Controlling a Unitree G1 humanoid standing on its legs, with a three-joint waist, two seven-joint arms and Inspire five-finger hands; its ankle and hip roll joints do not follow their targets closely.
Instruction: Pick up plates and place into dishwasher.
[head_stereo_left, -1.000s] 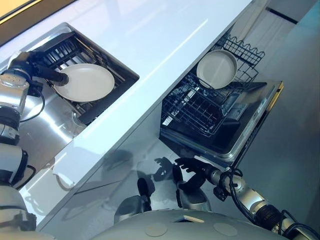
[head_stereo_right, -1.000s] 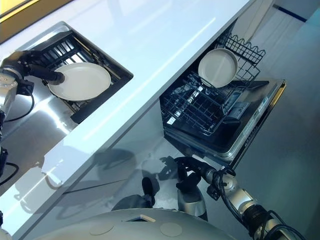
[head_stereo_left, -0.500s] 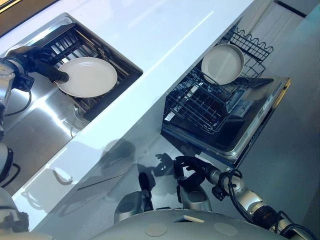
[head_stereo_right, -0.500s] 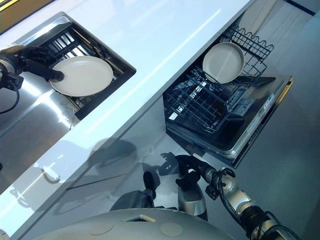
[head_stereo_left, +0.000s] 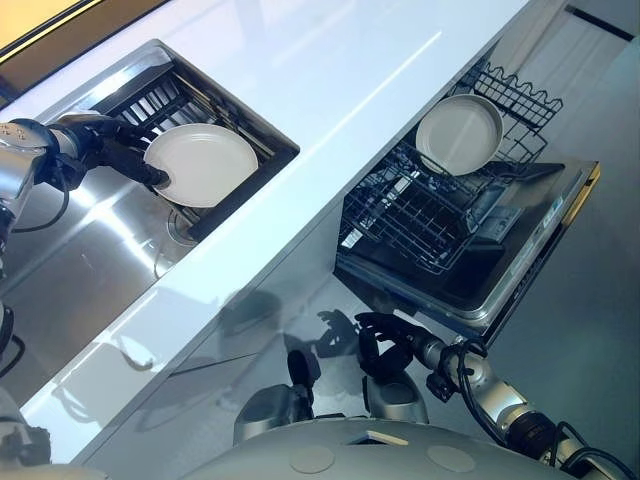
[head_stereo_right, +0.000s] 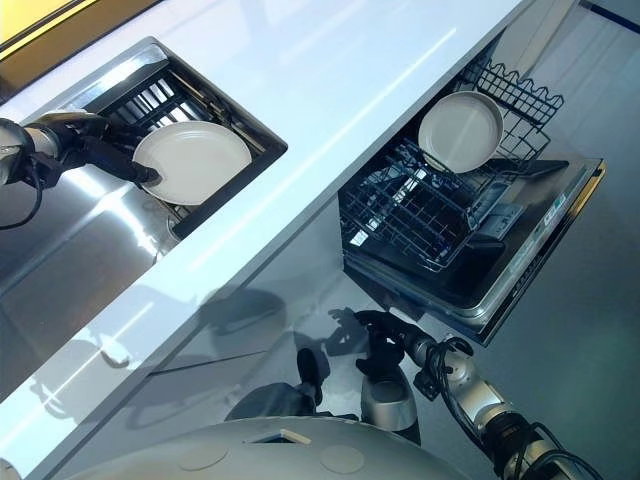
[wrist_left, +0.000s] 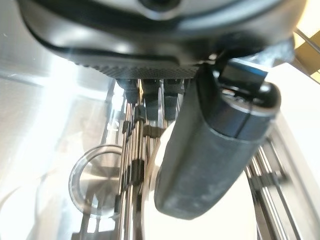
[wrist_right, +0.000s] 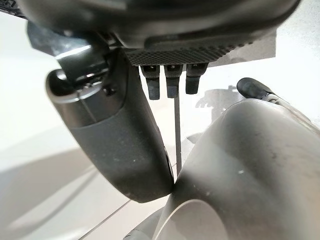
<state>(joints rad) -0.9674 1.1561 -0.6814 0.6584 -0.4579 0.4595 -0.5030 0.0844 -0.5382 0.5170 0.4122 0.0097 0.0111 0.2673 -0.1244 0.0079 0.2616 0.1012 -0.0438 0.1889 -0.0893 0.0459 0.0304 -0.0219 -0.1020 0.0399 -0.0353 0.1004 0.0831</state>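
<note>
My left hand (head_stereo_left: 112, 152) is just starting to close on the rim of a white plate (head_stereo_left: 205, 163), which lies on the dark rack (head_stereo_left: 150, 98) in the sink. In the left wrist view the thumb (wrist_left: 210, 150) lies across the plate (wrist_left: 250, 205). A second white plate (head_stereo_left: 459, 133) stands tilted in the pulled-out dishwasher rack (head_stereo_left: 410, 215) at the right. My right hand (head_stereo_left: 388, 338) hangs low in front of the cabinet, below the dishwasher, with relaxed fingers and nothing in it.
A white countertop (head_stereo_left: 330, 70) runs between the steel sink (head_stereo_left: 80, 250) and the dishwasher. The dishwasher door (head_stereo_left: 535, 260) lies open under the wire rack. The sink drain (wrist_left: 95, 185) lies beneath the plate's edge.
The whole view has shifted. My left hand has moved a little to the right over the sink rack. The right hand has stayed low by the cabinet.
</note>
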